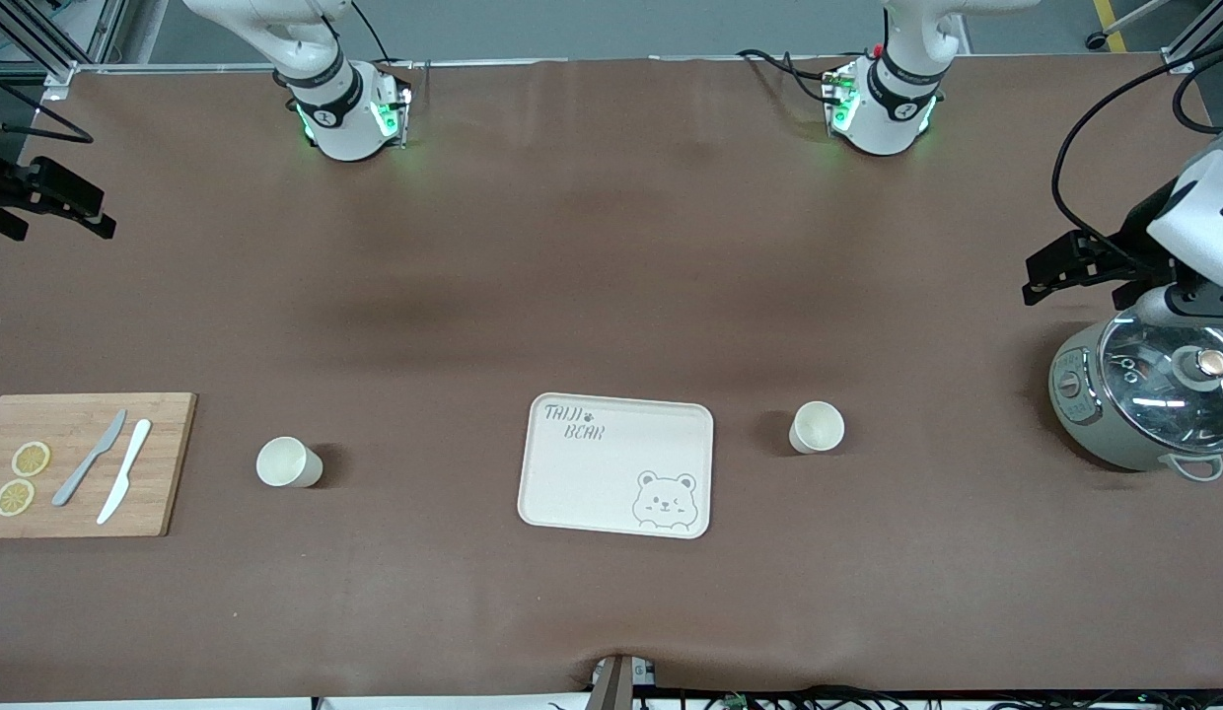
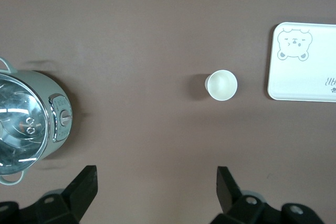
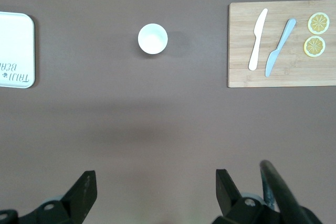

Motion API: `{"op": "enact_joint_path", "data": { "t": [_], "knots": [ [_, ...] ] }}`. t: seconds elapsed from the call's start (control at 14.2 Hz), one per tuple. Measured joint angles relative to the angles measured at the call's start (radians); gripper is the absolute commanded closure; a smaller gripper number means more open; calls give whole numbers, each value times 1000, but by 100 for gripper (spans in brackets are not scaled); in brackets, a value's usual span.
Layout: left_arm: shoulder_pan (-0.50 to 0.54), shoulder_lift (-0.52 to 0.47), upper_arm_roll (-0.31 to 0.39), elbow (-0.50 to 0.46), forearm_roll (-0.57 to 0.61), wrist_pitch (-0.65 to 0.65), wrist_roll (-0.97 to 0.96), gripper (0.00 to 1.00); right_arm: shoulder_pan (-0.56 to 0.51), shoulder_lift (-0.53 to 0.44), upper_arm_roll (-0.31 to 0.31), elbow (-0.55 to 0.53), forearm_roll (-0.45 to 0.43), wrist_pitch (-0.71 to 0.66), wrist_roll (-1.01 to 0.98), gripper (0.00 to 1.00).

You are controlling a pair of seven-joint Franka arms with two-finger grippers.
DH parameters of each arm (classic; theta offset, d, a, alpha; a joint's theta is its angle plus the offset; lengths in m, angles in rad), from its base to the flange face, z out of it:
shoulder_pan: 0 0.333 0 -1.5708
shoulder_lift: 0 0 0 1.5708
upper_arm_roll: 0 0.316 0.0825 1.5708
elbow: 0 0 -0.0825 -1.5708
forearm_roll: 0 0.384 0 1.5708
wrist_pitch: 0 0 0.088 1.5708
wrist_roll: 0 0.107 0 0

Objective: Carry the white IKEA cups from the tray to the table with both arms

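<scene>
Two cream-white IKEA cups stand upright on the brown table, one on each side of the bear-printed tray (image 1: 616, 465). One cup (image 1: 289, 461) is toward the right arm's end and also shows in the right wrist view (image 3: 153, 38). The other cup (image 1: 817, 428) is toward the left arm's end and also shows in the left wrist view (image 2: 221, 85). My left gripper (image 1: 1034, 281) hangs open and empty over the table beside the grey pot; its own view (image 2: 157, 182) shows it. My right gripper (image 1: 101, 219) hangs open and empty over bare table at the right arm's end; its own view (image 3: 156, 184) shows it.
A grey lidded pot (image 1: 1144, 394) stands at the left arm's end. A wooden cutting board (image 1: 79, 463) with two knives and two lemon slices lies at the right arm's end. The tray holds nothing.
</scene>
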Motion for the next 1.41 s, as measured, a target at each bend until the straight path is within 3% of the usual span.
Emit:
{"op": "enact_joint_path", "data": {
  "t": [0.42,0.85,1.41],
  "knots": [
    [15,28,-7,0,3,42,3,0,0,4,0,0,0,0,0,0],
    [9,28,-76,2,35,44,32,0,0,4,-2,0,0,0,1,0],
    [-2,28,-110,1,124,44,34,0,-2,4,-9,6,-1,2,3,0]
  ]
}}
